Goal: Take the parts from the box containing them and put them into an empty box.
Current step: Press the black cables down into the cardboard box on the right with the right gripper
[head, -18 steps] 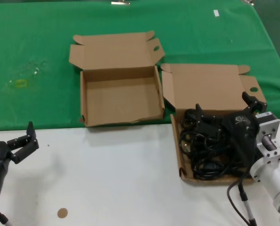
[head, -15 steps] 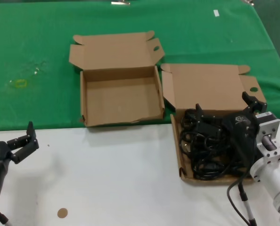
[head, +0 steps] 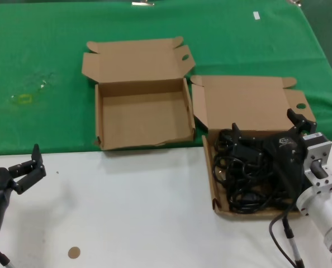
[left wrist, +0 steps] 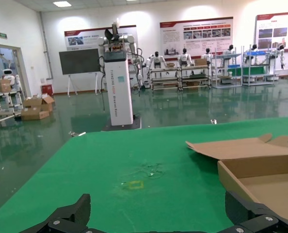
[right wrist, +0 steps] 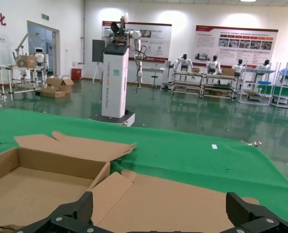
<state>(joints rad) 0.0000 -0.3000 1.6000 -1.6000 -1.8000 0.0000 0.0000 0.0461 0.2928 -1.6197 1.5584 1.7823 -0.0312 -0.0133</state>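
Note:
Two alike brown cardboard boxes lie open on the table. The right box (head: 216, 192) holds a tangle of black cables and adapters (head: 247, 176); its lid (right wrist: 183, 204) lies back on the green cloth. The left box (head: 143, 114) is empty and also shows in the right wrist view (right wrist: 32, 187) and the left wrist view (left wrist: 265, 179). My right gripper (head: 266, 131) is open, low over the far part of the cable box, its fingertips (right wrist: 86, 206) spread wide with nothing between them. My left gripper (head: 29, 167) is open and empty at the table's near left.
A green cloth (head: 43, 56) covers the far half of the table; the near half is white (head: 132, 212). A small brown disc (head: 73, 252) lies near the front edge. A faint yellow mark (head: 23, 99) sits on the cloth at the left.

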